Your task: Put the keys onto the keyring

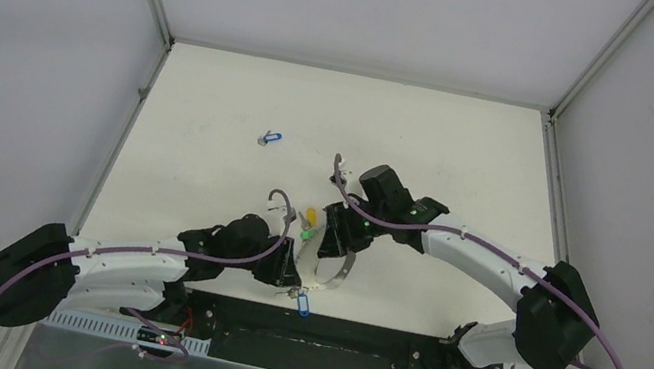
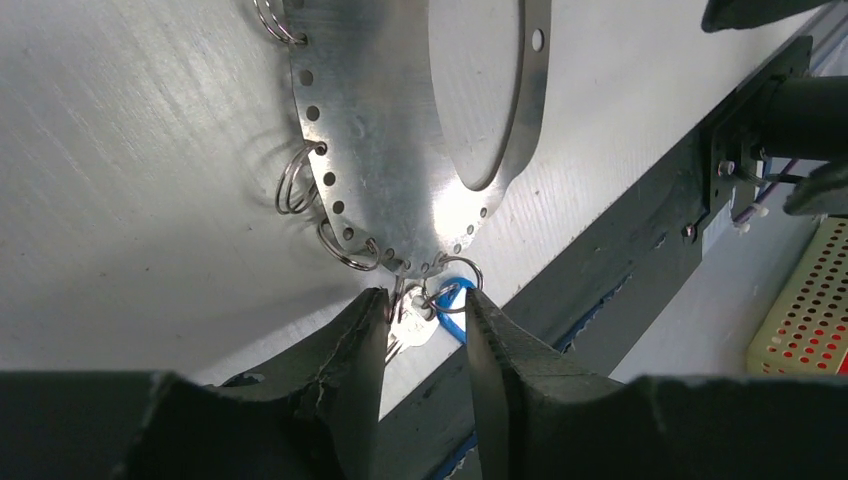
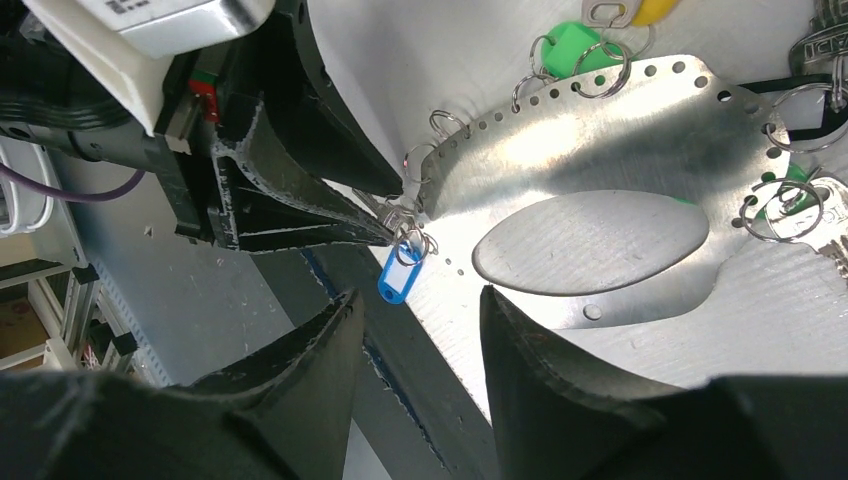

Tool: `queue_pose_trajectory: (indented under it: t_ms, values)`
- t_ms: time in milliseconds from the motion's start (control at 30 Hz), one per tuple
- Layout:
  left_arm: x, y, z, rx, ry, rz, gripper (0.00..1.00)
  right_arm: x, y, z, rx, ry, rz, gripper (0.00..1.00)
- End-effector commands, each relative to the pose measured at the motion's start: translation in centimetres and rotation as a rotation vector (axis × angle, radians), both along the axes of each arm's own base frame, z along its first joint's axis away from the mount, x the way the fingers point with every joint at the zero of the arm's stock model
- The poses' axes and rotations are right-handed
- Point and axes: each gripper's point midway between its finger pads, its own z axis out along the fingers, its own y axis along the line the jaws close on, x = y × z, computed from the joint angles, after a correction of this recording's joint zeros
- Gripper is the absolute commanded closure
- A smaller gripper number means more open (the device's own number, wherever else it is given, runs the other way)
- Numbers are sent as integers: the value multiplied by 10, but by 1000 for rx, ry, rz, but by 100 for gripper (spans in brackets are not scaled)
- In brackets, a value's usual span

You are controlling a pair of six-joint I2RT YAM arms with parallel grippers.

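Silvery sheet metal makes up the keyring (image 2: 400, 130), a flat plate with a large oval cut-out, a row of small holes punched along its rim, and several wire split rings (image 2: 296, 180) threaded through those holes. It sits close to the near edge of the white worktop (image 1: 215, 104), between the two arms. The left gripper (image 2: 425, 310) is closing at the plate's narrow end, its dark fingers (image 2: 365, 330) drawing in on a small silver key (image 2: 410, 328) with a blue tag (image 2: 455, 300) beside it. The right gripper (image 3: 415, 305) hovers spread, nothing between its fingers, pointing down at the worktop's edge just short of the plate. The right wrist view shows the far rim, where a green tag (image 3: 575, 45) and a yellow tag (image 3: 655, 10) hang from rings, and another silver key (image 3: 830, 240) lies at the right side (the left wrist view cuts all that off). Only the top view shows a loose blue-tagged key (image 1: 269, 138) lying well apart from the keyring toward the back of the worktop. Whether the plate rests flat or is tipped up cannot be told.
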Motion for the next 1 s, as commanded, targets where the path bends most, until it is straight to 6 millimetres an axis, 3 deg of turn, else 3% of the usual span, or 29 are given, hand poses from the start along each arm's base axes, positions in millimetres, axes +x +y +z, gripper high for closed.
queue_pose_trajectory:
  t_ms: [0,333,567,700,867,967]
  values:
    - [3,-4,14,-60,-61,-21,66,4,6,17,72,-25,0,51]
    - [7,0,0,18,-54,-18,71,3,6,17,79,-14,2,51]
    - [9,-1,0,47,-65,-35,87,4,5,19,85,-15,1,51]
    - [10,-3,9,33,-89,-42,100,4,5,21,87,-18,-3,51]
    - [12,0,26,42,-125,-54,100,5,4,25,98,-23,-9,51]
    - [14,3,47,60,-171,-73,100,6,4,33,119,-39,-14,50]
